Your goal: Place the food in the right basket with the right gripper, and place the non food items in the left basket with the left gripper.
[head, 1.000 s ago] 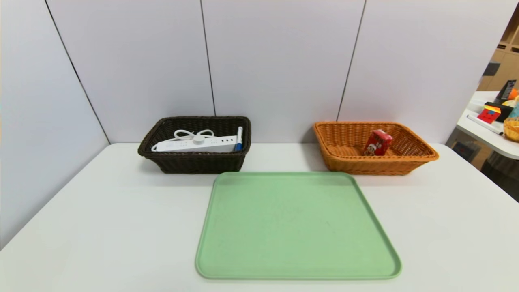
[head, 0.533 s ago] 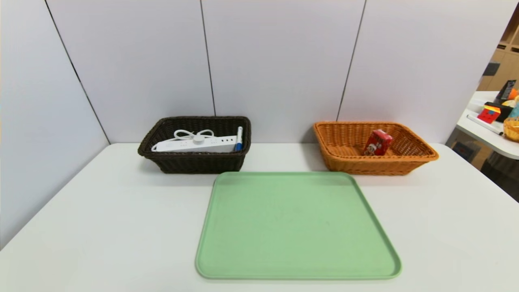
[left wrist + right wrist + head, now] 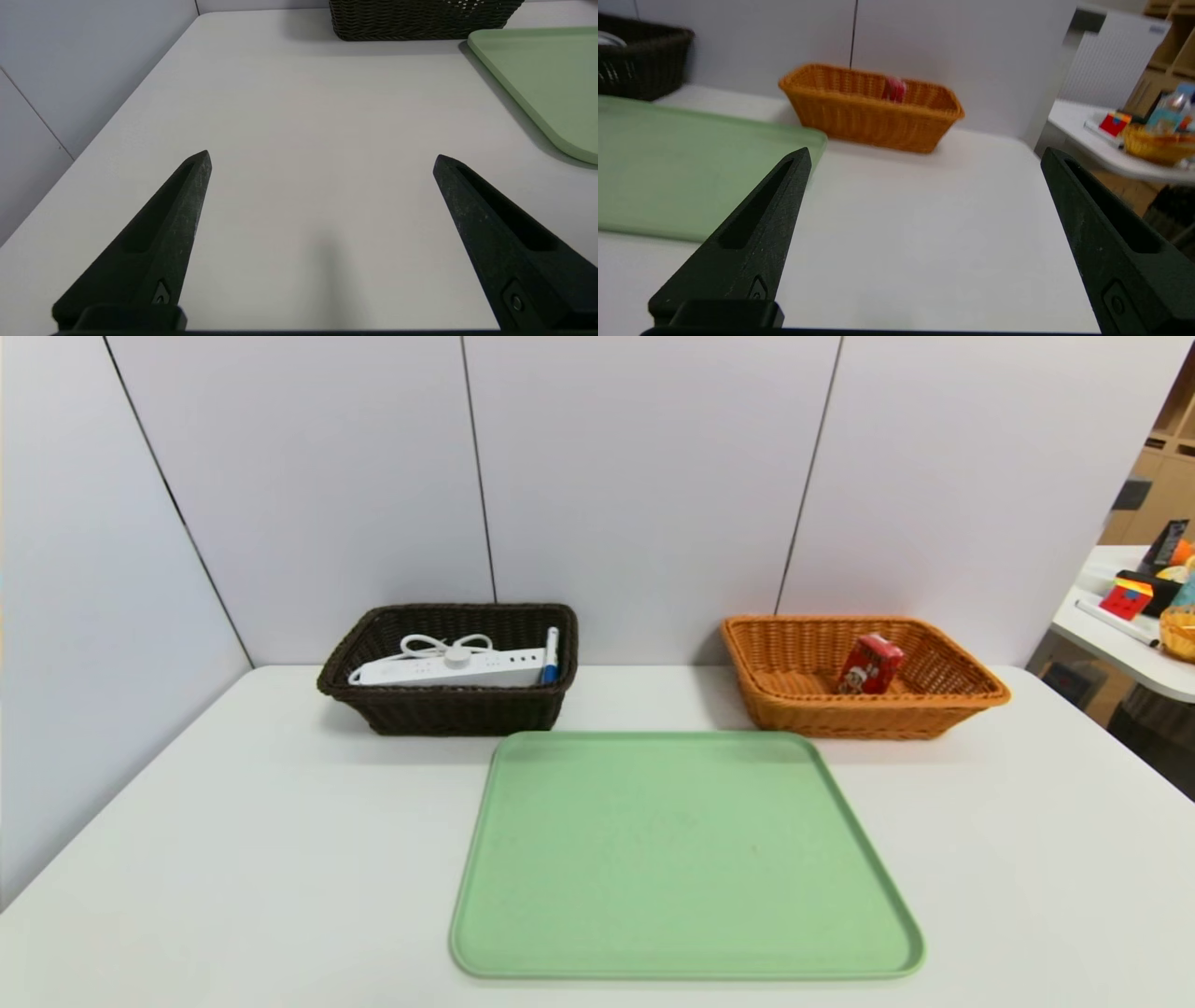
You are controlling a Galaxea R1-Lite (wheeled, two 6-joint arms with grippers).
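Sorting appears complete. Red drink carton (image 3: 870,664) sits tilted inside orange basket (image 3: 971,695), robot's R side; also glimpsed over the rim in R wrist view. White power strip (image 3: 448,668) w/ coiled cord (image 3: 446,641), a round white device (image 3: 457,655) resting on it, and blue-capped marker (image 3: 551,655) all lie in dark basket (image 3: 448,714), L side. Green tray (image 3: 681,859) between and in front of baskets carries nothing. Left gripper (image 3: 322,158): fingers spread wide, nothing between them, over bare table (image 3: 299,116) near its L edge, well short of dark basket. Right gripper (image 3: 924,156): likewise spread, holding nothing, over table beside tray's R edge, facing orange basket. Judgement: no item left to move; step in hand is parking the arms. Next move calls only for both grippers kept clear of tray and baskets; no grasp req'd.
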